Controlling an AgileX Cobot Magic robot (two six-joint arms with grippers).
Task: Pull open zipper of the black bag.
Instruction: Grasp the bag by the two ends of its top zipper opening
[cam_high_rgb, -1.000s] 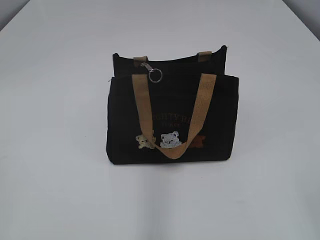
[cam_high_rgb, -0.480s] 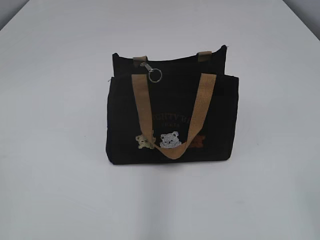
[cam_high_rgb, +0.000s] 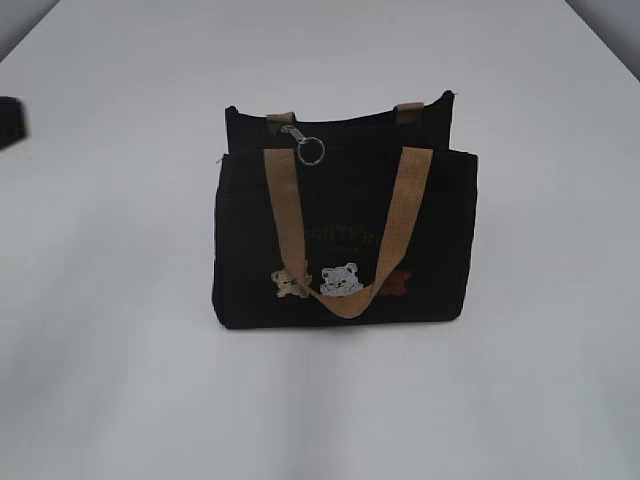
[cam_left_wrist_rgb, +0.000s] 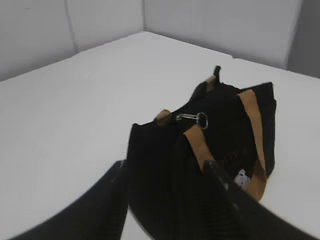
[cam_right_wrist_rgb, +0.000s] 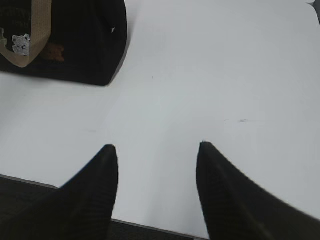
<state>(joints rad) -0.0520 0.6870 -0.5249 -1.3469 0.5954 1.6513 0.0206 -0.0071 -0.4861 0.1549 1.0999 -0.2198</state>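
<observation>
The black bag (cam_high_rgb: 345, 235) stands upright mid-table, with tan handles, small bears and lettering on its front. The zipper (cam_high_rgb: 340, 121) runs along its top edge and looks shut; its silver clasp-and-ring pull (cam_high_rgb: 311, 148) hangs over the front near the left handle. A dark bit of my left gripper (cam_high_rgb: 10, 122) shows at the far left edge, well away from the bag. In the left wrist view my left gripper (cam_left_wrist_rgb: 165, 165) is open, aimed at the bag's (cam_left_wrist_rgb: 200, 150) end, with the pull (cam_left_wrist_rgb: 192, 118) beyond. My right gripper (cam_right_wrist_rgb: 156, 146) is open over bare table.
The white table (cam_high_rgb: 120, 380) lies around the bag on all sides. Grey walls (cam_left_wrist_rgb: 100, 20) meet at a corner behind the table's far end. In the right wrist view the bag's corner (cam_right_wrist_rgb: 75, 40) is at the upper left and the table's near edge (cam_right_wrist_rgb: 150, 226) runs below the fingers.
A dark part of my left gripper has come into the exterior view at the left edge. The bag and its pull have not moved.
</observation>
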